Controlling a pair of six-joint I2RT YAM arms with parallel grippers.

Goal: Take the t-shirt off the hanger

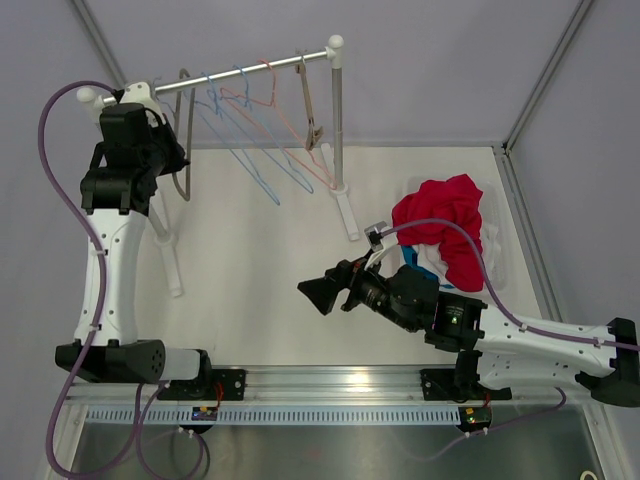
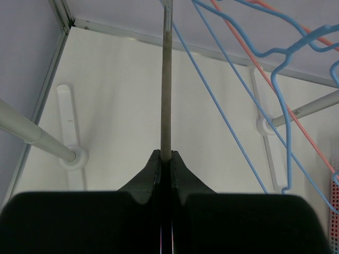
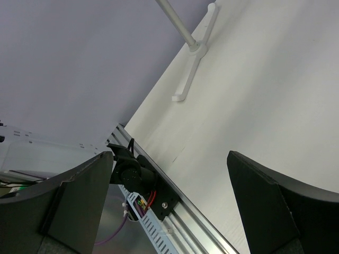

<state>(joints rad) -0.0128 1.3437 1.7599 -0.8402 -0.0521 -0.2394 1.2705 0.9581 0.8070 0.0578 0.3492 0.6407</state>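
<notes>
The red t-shirt (image 1: 442, 222) lies crumpled on other clothes in a white bin at the right, off any hanger. My left gripper (image 1: 172, 158) is high up by the rack's left end, shut on the thin grey-brown bar of a bare hanger (image 1: 184, 186). In the left wrist view the bar (image 2: 166, 79) runs straight up out of the closed gripper (image 2: 164, 154). My right gripper (image 1: 320, 293) is open and empty above the table middle, left of the bin. In its wrist view the gripper (image 3: 169, 154) frames bare table, a rack foot and the table's metal edge.
A clothes rail (image 1: 240, 73) on two posts spans the back left, holding several empty blue, pink and wooden hangers (image 1: 268, 150). The rack's white feet (image 1: 348, 212) rest on the table. The white bin (image 1: 503, 262) sits at the right edge. Enclosure walls surround the table.
</notes>
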